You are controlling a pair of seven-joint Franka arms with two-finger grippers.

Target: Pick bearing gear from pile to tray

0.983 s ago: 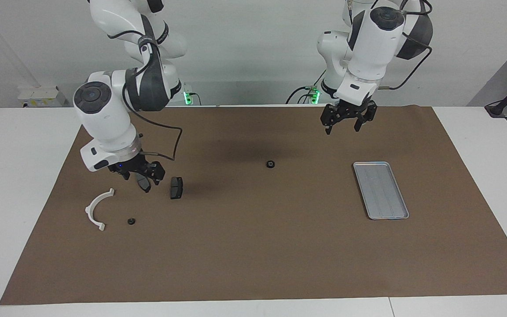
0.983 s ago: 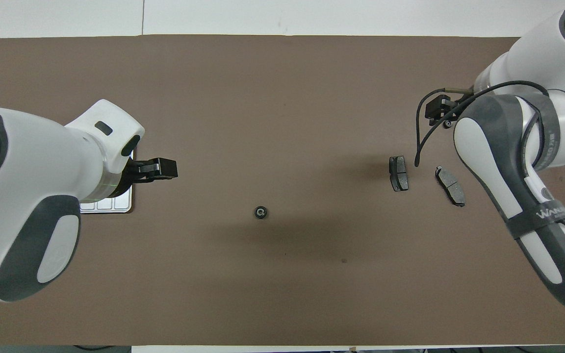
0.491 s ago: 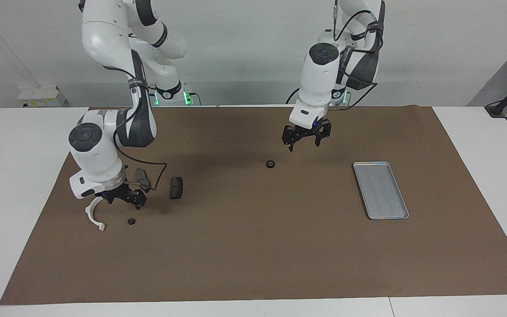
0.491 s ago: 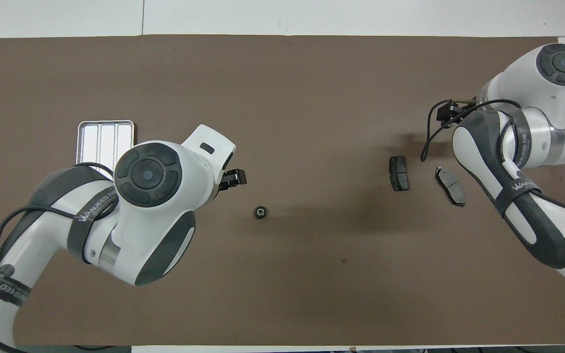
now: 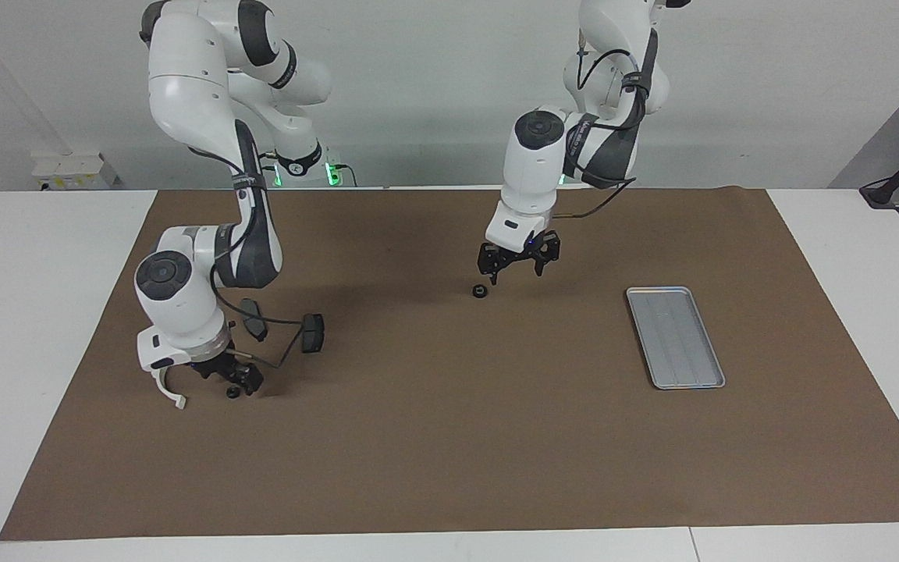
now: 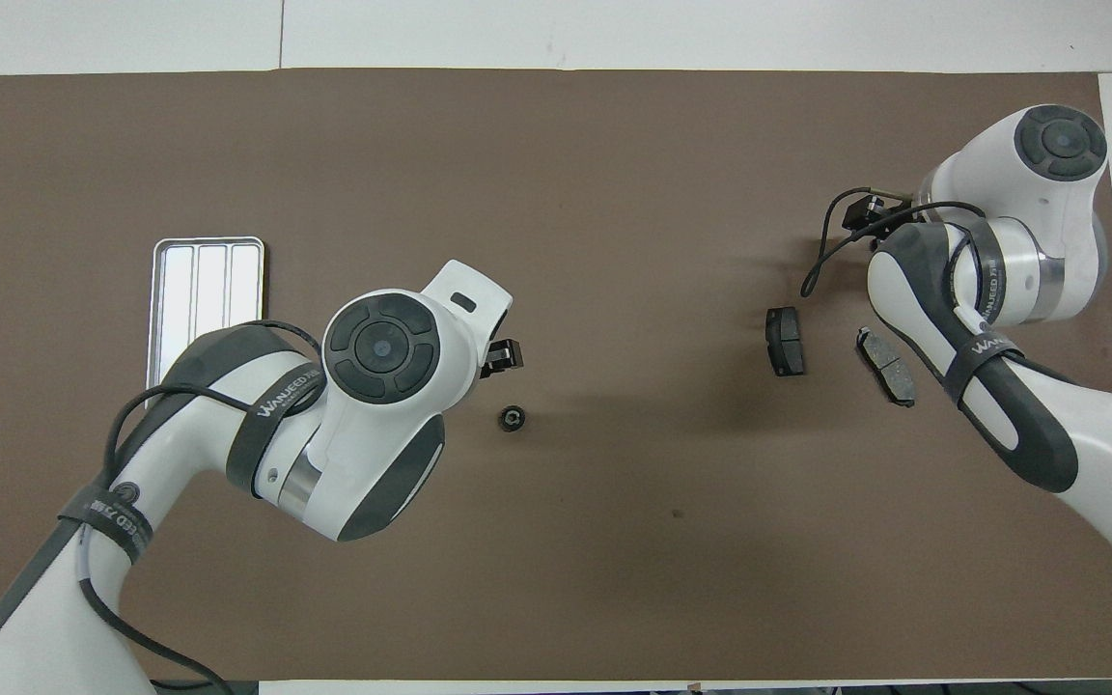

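Brown mat (image 5: pixel 449 437): the left gripper (image 5: pixel 517 268), fingers spread and empty, hangs just above the bearing gear (image 5: pixel 479 291); the right gripper (image 5: pixel 228 380), likewise spread, stands low over a second gear (image 5: pixel 232 393). Approach step; next, descend astride and clench, then carry to the tray (image 5: pixel 711 379).

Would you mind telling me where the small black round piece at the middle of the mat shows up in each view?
Facing view: the small black round piece lies mid-mat, just below the left pincer.
Overhead view: it lies mid-picture, beside the left arm's white wrist.
Shared landmark: the tray, toward the left arm's end of the table.
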